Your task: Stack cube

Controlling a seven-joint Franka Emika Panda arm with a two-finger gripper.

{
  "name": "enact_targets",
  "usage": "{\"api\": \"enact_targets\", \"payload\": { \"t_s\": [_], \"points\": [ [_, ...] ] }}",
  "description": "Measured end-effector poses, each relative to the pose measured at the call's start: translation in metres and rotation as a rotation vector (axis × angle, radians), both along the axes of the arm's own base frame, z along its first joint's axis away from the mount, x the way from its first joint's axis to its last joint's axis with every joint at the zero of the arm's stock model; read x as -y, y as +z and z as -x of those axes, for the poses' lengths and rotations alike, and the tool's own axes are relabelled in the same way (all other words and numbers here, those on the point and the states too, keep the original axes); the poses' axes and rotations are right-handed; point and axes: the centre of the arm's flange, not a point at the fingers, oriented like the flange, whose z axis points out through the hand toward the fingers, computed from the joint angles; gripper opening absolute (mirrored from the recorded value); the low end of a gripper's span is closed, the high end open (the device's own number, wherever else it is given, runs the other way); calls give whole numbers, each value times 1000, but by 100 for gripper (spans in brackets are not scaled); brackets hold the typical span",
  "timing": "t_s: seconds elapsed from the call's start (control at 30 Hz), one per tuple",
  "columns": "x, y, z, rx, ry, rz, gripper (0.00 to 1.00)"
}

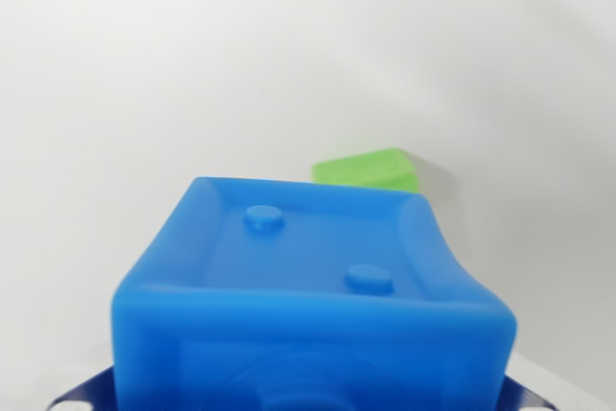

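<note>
- The blue cube (308, 305) fills the lower half of the wrist view, very close to the camera, its recessed face with two round studs turned up toward the lens.
- Dark blue claw (308, 399) parts peek out at both of its lower corners, which suggests the claw is pinching the blue cube from either side; the contact itself is hidden, so this is a judgement.
- The green cube (368, 168) sits on the white counter (144, 74) beyond the blue cube, just past its far right corner, well apart from it.
- Carrying the blue cube clear of the counter likely lets it travel over the green cube for stacking.
</note>
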Motion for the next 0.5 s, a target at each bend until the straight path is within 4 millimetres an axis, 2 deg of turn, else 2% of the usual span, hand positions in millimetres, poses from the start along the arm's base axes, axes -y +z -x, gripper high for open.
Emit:
{"api": "enact_targets", "payload": {
  "t_s": [0.5],
  "points": [
    [26, 9, 5, -1, 99, 0, 0]
  ]
}}
